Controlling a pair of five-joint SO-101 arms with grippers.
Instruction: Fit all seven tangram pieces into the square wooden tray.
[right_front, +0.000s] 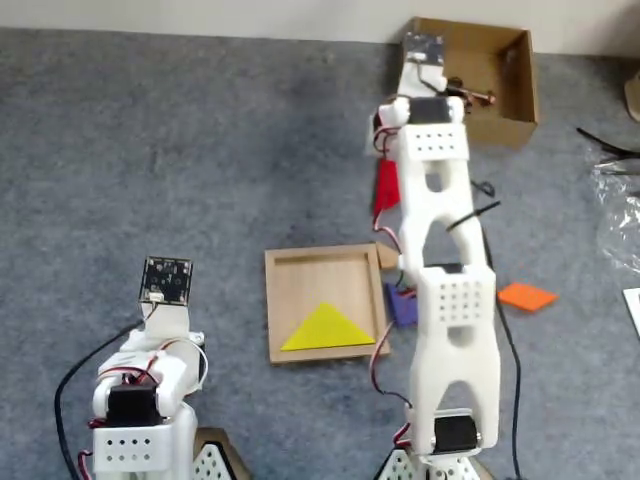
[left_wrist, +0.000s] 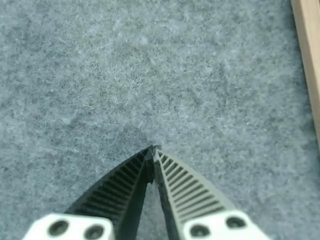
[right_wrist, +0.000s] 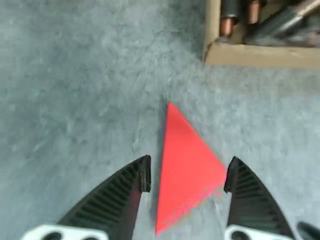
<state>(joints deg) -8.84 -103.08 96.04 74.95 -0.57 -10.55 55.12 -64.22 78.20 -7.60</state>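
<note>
The square wooden tray (right_front: 276, 300) lies mid-table with a yellow triangle (right_front: 325, 330) inside it, against its near edge. A red triangle (right_wrist: 187, 165) lies flat on the grey carpet between the fingers of my open right gripper (right_wrist: 189, 161), which hovers just above it. From overhead the red triangle (right_front: 385, 187) lies beyond the tray's far right corner, next to the stretched-out right arm. A purple piece (right_front: 402, 305) peeks from under that arm, right of the tray. An orange piece (right_front: 526, 296) lies farther right. My left gripper (left_wrist: 151, 149) is shut and empty over bare carpet, left of the tray's edge (left_wrist: 307, 60).
An open cardboard box (right_front: 521, 72) with metal parts stands at the back right, close to the red triangle; the right wrist view catches its corner (right_wrist: 260, 55). Cables and a plastic bag (right_front: 618, 200) lie at the right edge. Bare carpet stretches left of the tray.
</note>
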